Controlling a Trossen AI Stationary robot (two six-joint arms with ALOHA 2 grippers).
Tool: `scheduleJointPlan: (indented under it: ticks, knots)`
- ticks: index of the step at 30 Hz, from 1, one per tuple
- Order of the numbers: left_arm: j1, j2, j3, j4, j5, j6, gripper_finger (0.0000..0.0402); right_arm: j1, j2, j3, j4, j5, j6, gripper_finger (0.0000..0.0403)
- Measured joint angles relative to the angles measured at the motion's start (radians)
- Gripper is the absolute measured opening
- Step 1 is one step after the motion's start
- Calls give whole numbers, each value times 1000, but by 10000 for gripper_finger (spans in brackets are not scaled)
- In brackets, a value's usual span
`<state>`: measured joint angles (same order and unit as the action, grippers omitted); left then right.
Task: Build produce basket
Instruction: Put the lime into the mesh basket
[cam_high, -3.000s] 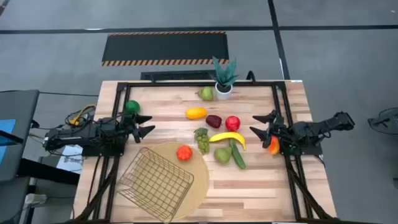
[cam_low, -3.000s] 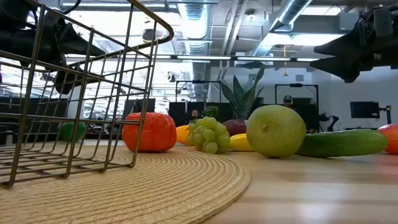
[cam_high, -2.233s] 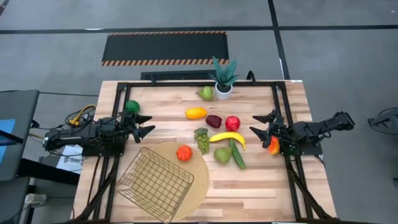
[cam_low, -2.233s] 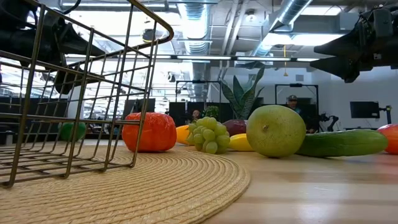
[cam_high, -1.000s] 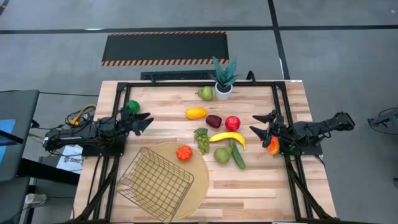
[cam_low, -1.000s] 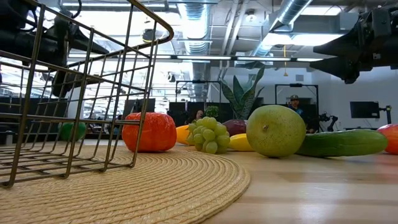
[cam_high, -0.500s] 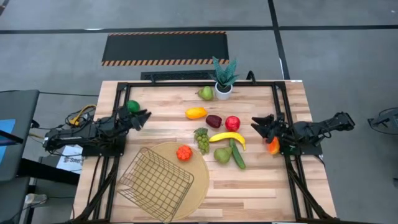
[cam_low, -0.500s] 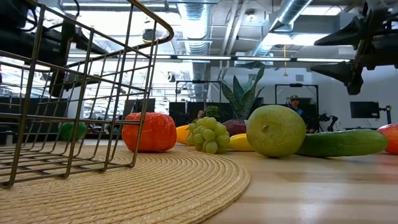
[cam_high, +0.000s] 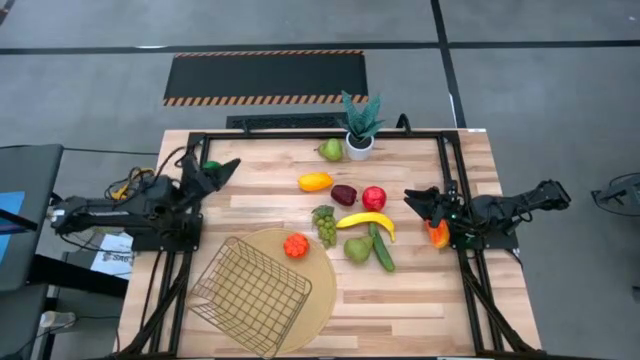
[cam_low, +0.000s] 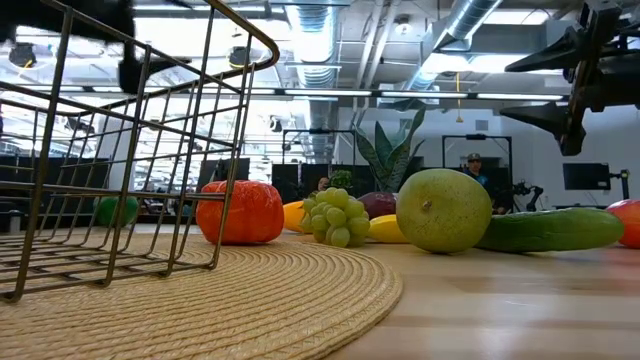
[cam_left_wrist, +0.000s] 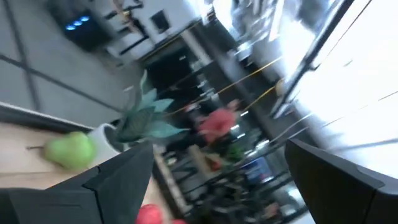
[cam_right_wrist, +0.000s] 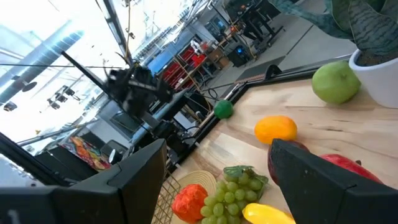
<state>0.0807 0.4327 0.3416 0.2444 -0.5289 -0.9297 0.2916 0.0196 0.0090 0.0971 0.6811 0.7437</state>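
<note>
Basket (cam_high: 254, 294): empty; produce (cam_high: 350, 215) loose on worktop (cam_high: 270, 195). Left gripper (cam_high: 222, 168), right gripper (cam_high: 418, 203): jaws open, unladen. Step: first pick pending; next, descend onto fruit

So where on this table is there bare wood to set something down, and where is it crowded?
Bare wood lies on the table's near right corner, beyond the mat and cucumber, and between the left gripper and yellow mango. The centre is crowded around the grapes, banana and apple.
</note>
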Motion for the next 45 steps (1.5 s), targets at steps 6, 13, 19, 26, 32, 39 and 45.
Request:
scheduleJointPlan:
  ticks: [6,13,19,26,32,39,45]
  knots:
    - [111,364,473,-713,2,-113,349,0,0,0,1,0,2,311]
    - [363,767,916,-1568,23,-269,349,0,0,0,2,0,17,311]
    - [509,940,908,-1719,104,-160,349,0,0,0,8,0,17,311]
    - [690,953,769,-1477,282,114,349,0,0,0,7,0,17,311]
    - [785,939,720,-1533,208,-54,349,0,0,0,7,2,17,311]
    - [817,933,595,-1337,233,-195,350,0,0,0,7,12,17,311]
    - [842,936,532,-1304,206,-262,350,0,0,0,7,12,16,311]
